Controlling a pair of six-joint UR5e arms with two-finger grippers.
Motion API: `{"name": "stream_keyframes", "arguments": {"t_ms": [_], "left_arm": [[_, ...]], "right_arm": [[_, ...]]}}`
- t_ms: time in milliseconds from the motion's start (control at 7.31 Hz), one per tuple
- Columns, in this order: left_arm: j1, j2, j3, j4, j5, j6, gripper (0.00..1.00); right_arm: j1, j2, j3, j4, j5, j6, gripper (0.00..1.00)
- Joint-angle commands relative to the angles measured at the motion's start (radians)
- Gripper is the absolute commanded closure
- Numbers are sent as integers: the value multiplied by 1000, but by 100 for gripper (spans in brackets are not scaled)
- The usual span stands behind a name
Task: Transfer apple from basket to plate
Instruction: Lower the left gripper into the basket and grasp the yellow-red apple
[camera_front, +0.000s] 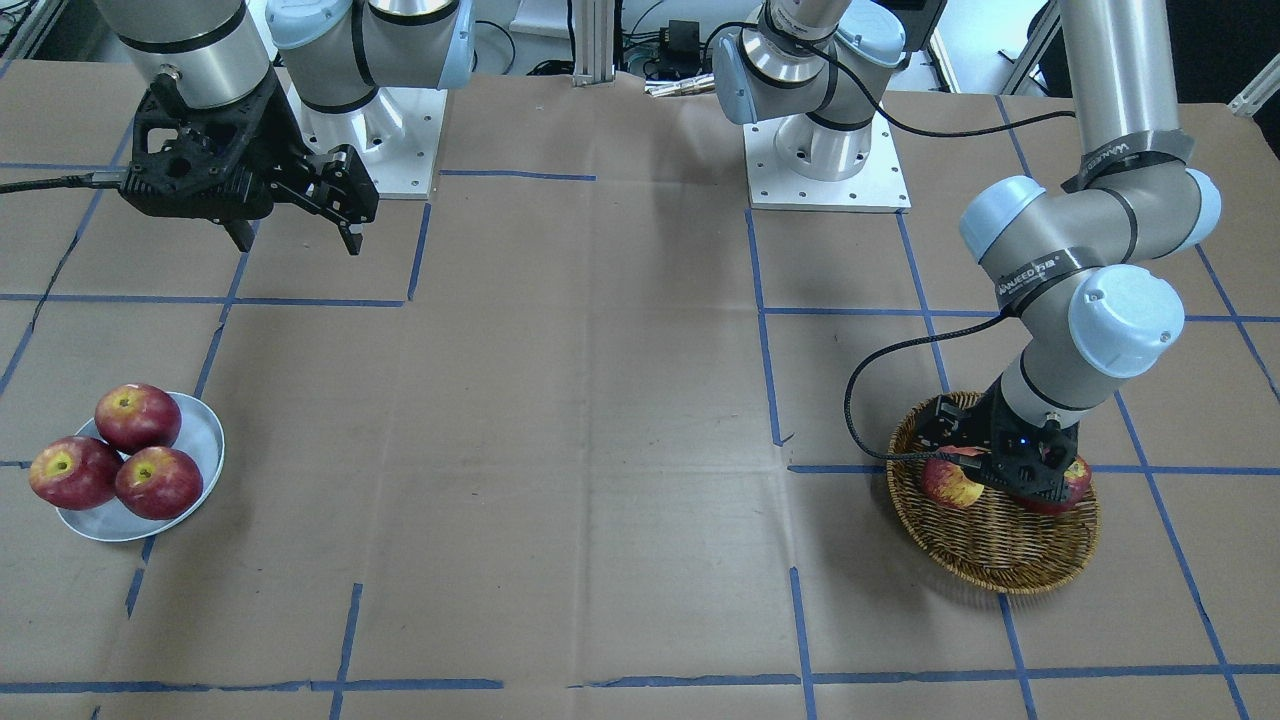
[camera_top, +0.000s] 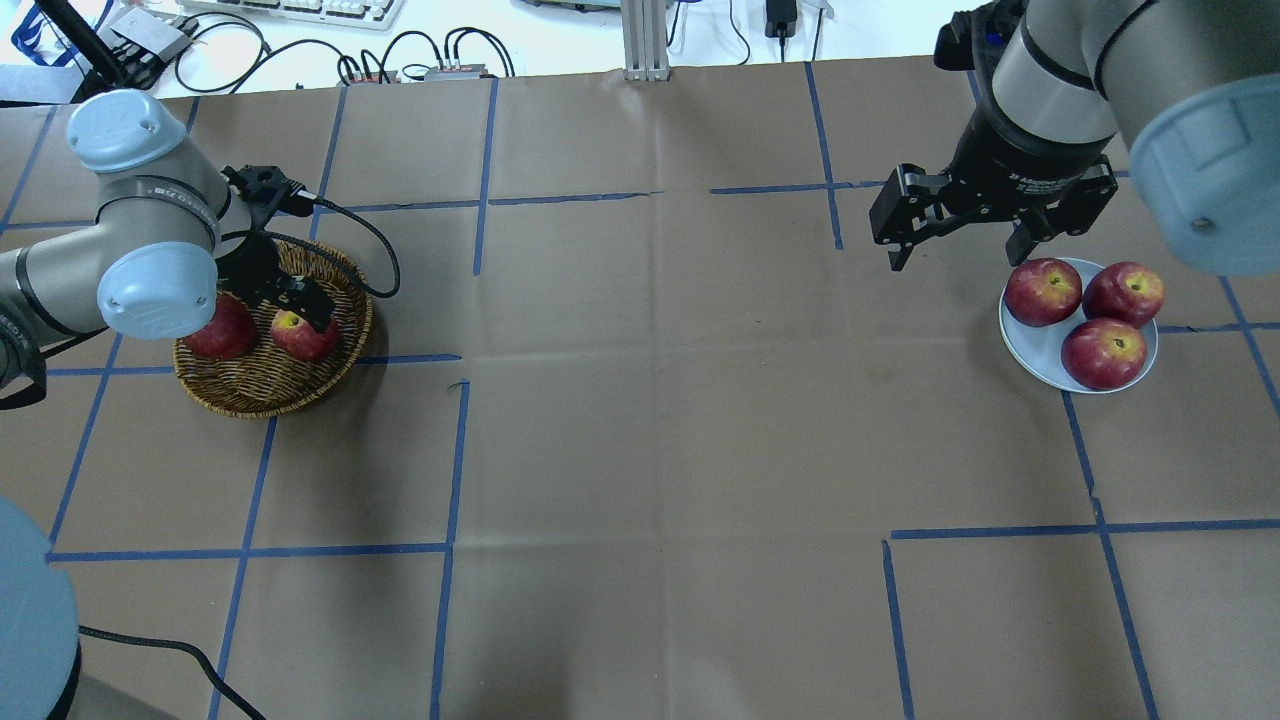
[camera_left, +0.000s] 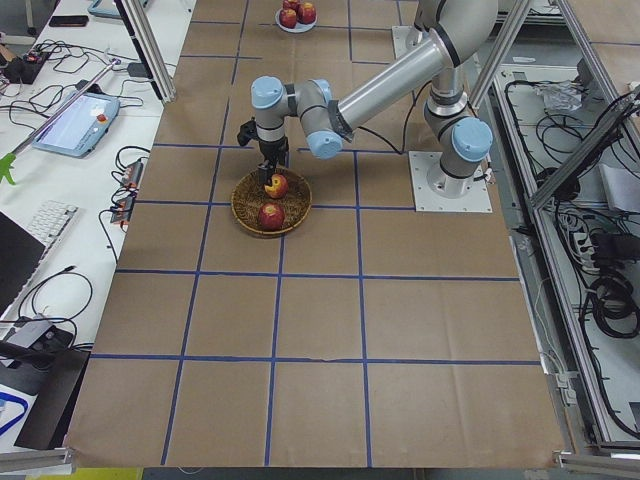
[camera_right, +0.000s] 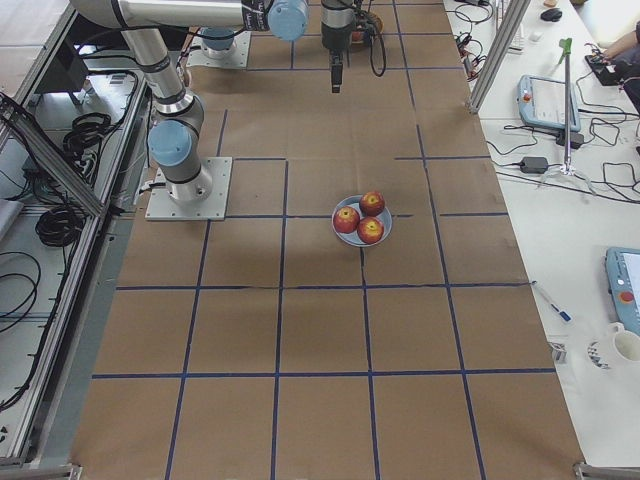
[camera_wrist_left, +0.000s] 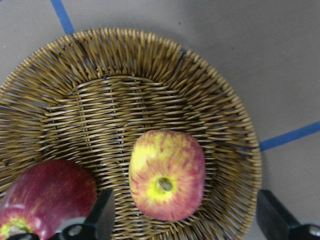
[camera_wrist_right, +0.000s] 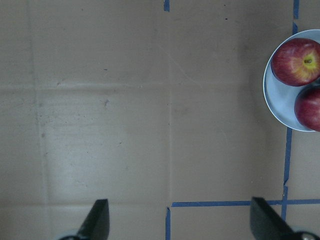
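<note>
The yellow-streaked apple (camera_wrist_left: 167, 182) lies in the wicker basket (camera_wrist_left: 150, 60), on the overhead view's left (camera_top: 300, 335). My left gripper (camera_wrist_left: 185, 220) is open and low over the basket, with one finger on either side of this apple and neither touching it. The white plate (camera_top: 1040, 350) at the table's other end holds three dark red apples. My right gripper (camera_top: 955, 255) is open and empty, hovering above the table just beside the plate.
A darker red apple (camera_wrist_left: 45, 195) lies in the basket right beside the streaked one, close to one left finger. Blue tape lines cross the brown paper table. The arm bases (camera_front: 825, 150) stand at the robot's side.
</note>
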Motion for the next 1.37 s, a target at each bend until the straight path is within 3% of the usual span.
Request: {"name": "stream_keyframes", "arguments": {"t_ms": [0, 137, 274, 410, 821, 1231], "left_arm": [[3, -45, -10, 30, 2, 0, 2], [3, -49, -10, 28, 1, 0, 6], [3, -50, -9, 28, 2, 0, 27], [3, -50, -3, 28, 2, 0, 37], [-37, 37, 17, 1, 7, -81, 40], [-266, 111, 120, -226, 10, -434, 40]], "right_arm": [[0, 0, 0, 0, 0, 0, 0], [0, 0, 0, 0, 0, 0, 0], [0, 0, 0, 0, 0, 0, 0], [0, 0, 0, 0, 2, 0, 0], [0, 0, 0, 0, 0, 0, 0], [0, 0, -2, 0, 0, 0, 0]]}}
